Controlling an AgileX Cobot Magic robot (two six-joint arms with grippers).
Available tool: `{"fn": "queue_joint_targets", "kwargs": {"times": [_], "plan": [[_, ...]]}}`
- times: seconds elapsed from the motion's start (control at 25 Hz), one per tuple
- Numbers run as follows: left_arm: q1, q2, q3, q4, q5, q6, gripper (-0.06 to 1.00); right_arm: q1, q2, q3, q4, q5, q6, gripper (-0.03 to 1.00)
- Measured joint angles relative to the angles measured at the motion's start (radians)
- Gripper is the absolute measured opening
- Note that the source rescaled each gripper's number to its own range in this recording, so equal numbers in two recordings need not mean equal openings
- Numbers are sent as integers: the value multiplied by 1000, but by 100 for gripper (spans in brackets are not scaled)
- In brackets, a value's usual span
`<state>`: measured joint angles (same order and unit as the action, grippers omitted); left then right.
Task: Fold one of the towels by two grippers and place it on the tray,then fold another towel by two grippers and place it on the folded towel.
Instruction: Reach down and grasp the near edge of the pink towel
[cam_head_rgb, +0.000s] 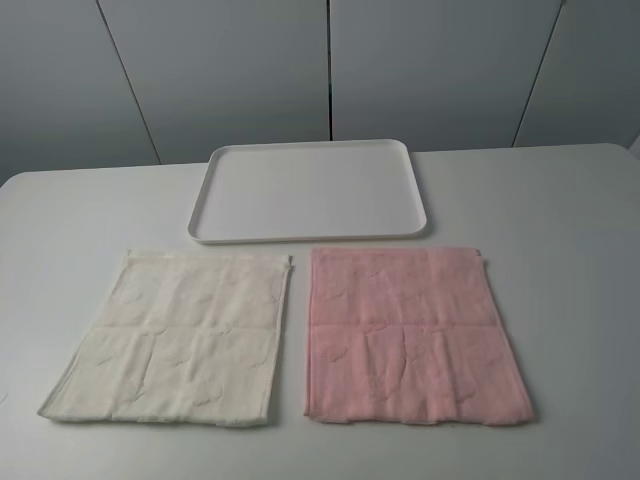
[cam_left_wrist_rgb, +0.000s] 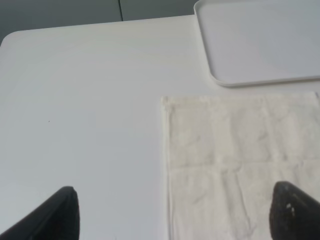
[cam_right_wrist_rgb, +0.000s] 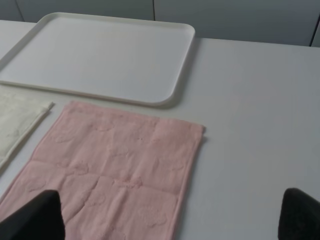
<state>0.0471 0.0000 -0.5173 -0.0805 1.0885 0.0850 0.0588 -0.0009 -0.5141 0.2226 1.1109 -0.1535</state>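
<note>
A cream towel (cam_head_rgb: 175, 338) lies flat on the left of the white table, a pink towel (cam_head_rgb: 410, 333) flat on the right, a narrow gap between them. A white tray (cam_head_rgb: 310, 190) sits empty behind both. Neither gripper shows in the exterior high view. In the left wrist view the left gripper (cam_left_wrist_rgb: 175, 215) is open above the cream towel's (cam_left_wrist_rgb: 240, 165) left edge, with the tray's corner (cam_left_wrist_rgb: 260, 45) beyond. In the right wrist view the right gripper (cam_right_wrist_rgb: 170, 217) is open above the pink towel (cam_right_wrist_rgb: 112, 175), with the tray (cam_right_wrist_rgb: 100, 55) beyond and the cream towel's corner (cam_right_wrist_rgb: 15, 120) beside it.
The white table (cam_head_rgb: 560, 230) has a rounded far-left corner and bare surface to the left and right of the towels. Grey wall panels (cam_head_rgb: 330, 70) stand behind the table.
</note>
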Motion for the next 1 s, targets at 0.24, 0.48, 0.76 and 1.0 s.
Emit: {"fn": "queue_joint_targets", "kwargs": {"times": [0.24,0.48,0.76,1.0], "plan": [[0,0,0,0,0,0,98,0,0,0,0,0,0,92],[0,0,0,0,0,0,98,0,0,0,0,0,0,92],[0,0,0,0,0,0,98,0,0,0,0,0,0,92],[0,0,0,0,0,0,98,0,0,0,0,0,0,92]]}}
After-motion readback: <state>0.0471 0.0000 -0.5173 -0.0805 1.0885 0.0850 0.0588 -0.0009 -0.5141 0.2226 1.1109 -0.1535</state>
